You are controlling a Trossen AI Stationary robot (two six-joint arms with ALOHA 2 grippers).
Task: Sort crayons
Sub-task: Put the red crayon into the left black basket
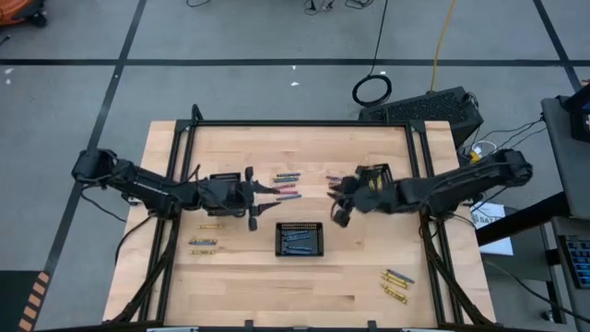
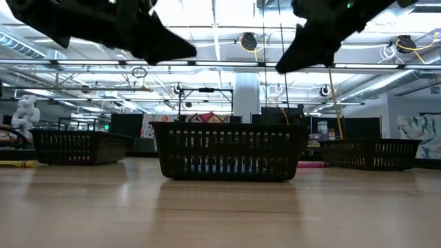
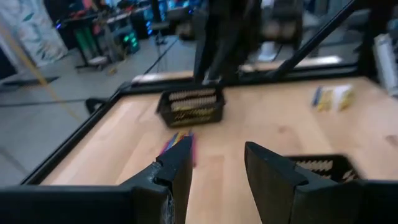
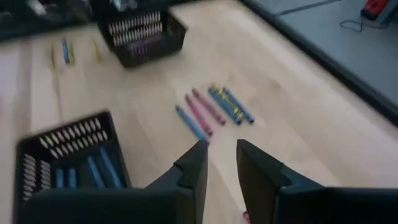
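Both claws hover over the loose crayons (image 1: 287,184) mid-surface, neither gripping anything.

The right claw (image 4: 221,163) has jaws slightly apart and empty; the left claw (image 3: 217,165) is open wider. I'd drop onto one crayon squarely, jaws across its width. Blue ones already lie in the middle tray (image 1: 300,239). Other trays' contents are hard to make out.

No legible text, label, brand, number or sign found in any view. Wrappers on the crayons (image 4: 211,109) checked (too blurred to make out any print). Wall hangings in the room beyond the bench (image 2: 220,207) checked likewise: shapes only, nothing readable.
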